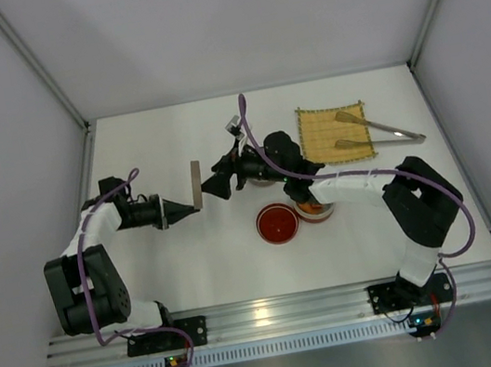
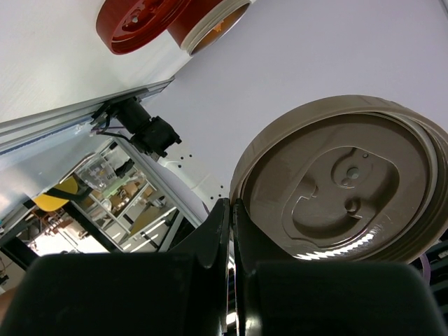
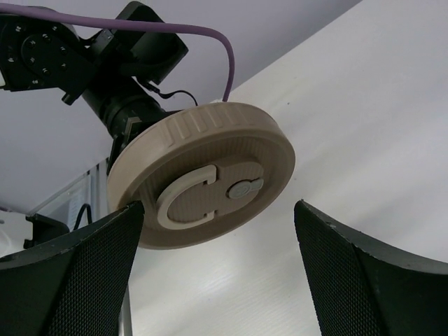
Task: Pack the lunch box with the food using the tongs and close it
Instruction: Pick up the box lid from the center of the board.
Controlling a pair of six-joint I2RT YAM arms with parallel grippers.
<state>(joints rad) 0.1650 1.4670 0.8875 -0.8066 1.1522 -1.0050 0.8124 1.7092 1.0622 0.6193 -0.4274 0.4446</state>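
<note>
My left gripper (image 1: 188, 210) is shut on the rim of the round beige lunch box lid (image 1: 196, 184) and holds it on edge above the table. The left wrist view shows the lid's underside (image 2: 343, 182) with the jaws (image 2: 233, 205) pinched on its rim. My right gripper (image 1: 214, 186) is open and faces the lid's top (image 3: 203, 182), with its fingers (image 3: 70, 273) on either side and not touching. The lunch box (image 1: 316, 209) stands partly under the right arm, with orange food (image 2: 222, 24) inside. The silver tongs (image 1: 378, 128) lie on the yellow mat (image 1: 317, 134).
A red round inner lid (image 1: 277, 223) lies flat just left of the lunch box. White walls enclose the table on three sides. The aluminium rail (image 1: 277, 312) with both arm bases runs along the near edge.
</note>
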